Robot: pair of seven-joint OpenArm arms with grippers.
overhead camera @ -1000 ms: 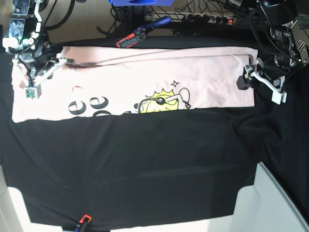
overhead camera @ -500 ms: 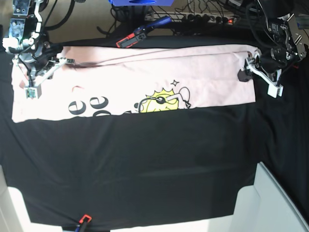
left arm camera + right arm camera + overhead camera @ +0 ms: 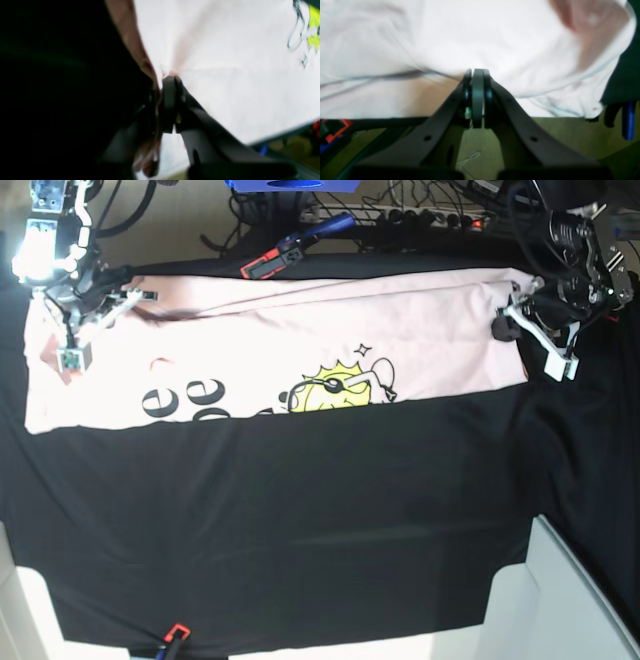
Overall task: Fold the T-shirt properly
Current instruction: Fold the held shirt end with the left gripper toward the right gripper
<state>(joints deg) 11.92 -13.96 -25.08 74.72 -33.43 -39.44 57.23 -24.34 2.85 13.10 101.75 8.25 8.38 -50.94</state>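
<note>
The pale pink T-shirt (image 3: 300, 340) lies as a long folded band across the far part of the black table cloth, with black lettering and the yellow graphic (image 3: 335, 390) along its near edge. My left gripper (image 3: 512, 320) is shut on the shirt's right edge. The left wrist view shows its jaws (image 3: 170, 82) pinching a pink fold of the shirt (image 3: 225, 62). My right gripper (image 3: 95, 315) is shut and empty over the shirt near its far left corner. In the right wrist view, the closed jaws (image 3: 475, 72) hold nothing, with the cloth (image 3: 470, 37) lying beneath them.
The black table cloth (image 3: 300, 530) covers the table in front of the shirt. A red-and-black tool (image 3: 268, 263), a blue-handled tool (image 3: 325, 227) and cables lie just behind the shirt. White table corners (image 3: 580, 600) show at the near edge, and a red clip (image 3: 176, 633) sits there.
My left gripper has moved away and slightly inward and has closed on the shirt's right edge, whose near right corner has shifted farther back. My right gripper has shifted a little farther back.
</note>
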